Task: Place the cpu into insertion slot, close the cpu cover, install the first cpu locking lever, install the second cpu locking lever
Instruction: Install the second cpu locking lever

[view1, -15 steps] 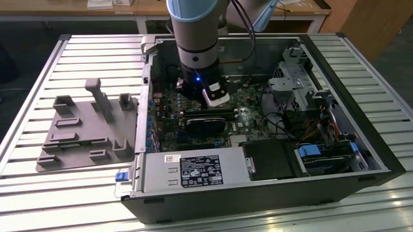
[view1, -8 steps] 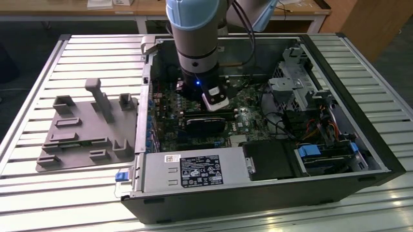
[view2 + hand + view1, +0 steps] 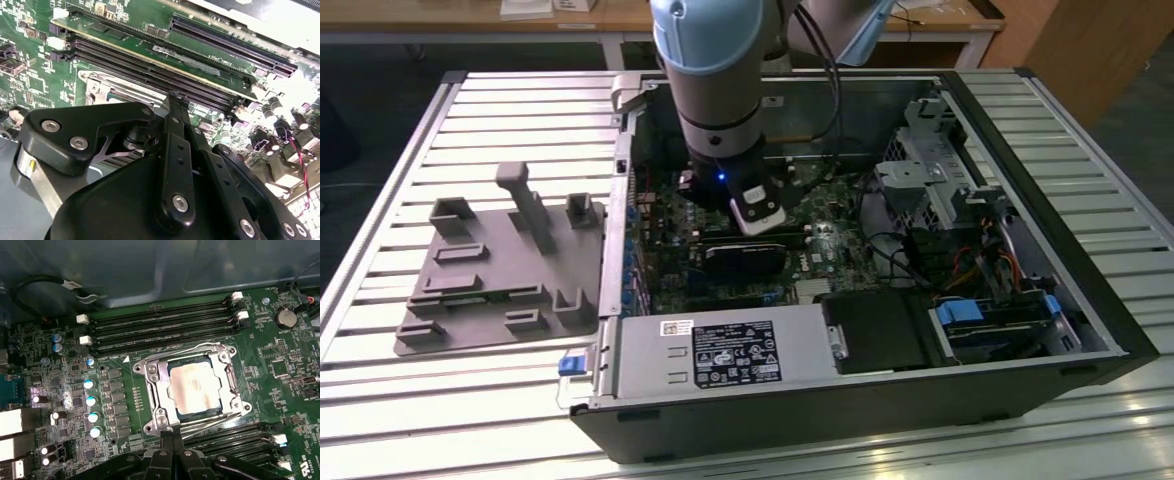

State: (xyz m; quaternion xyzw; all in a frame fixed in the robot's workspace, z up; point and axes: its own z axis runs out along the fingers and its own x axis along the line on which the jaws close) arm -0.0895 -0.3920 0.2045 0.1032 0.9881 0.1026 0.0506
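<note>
In the first wrist view the cpu (image 3: 195,387), silvery-grey on top, lies seated in the insertion slot (image 3: 193,416). The cpu cover (image 3: 155,390), a silvery frame, lies flat around it. One thin wire locking lever (image 3: 229,371) runs along one side of the socket, another (image 3: 220,419) slants along the side nearest my gripper. My gripper (image 3: 171,436) is shut, its black tips together at the socket's edge by that slanting lever; whether they touch it I cannot tell. The gripper (image 3: 173,100) also stands beside the socket's metal frame (image 3: 100,90) in the second wrist view. In the exterior view the gripper (image 3: 758,215) reaches down into the open computer case.
Long black memory slots (image 3: 160,327) flank the socket on both sides. A black card (image 3: 747,262) lies just below the gripper in the exterior view, and a power supply box (image 3: 720,355) sits nearer. Case walls (image 3: 1014,130) surround the board. A grey parts fixture (image 3: 494,270) rests on the table at the exterior view's left.
</note>
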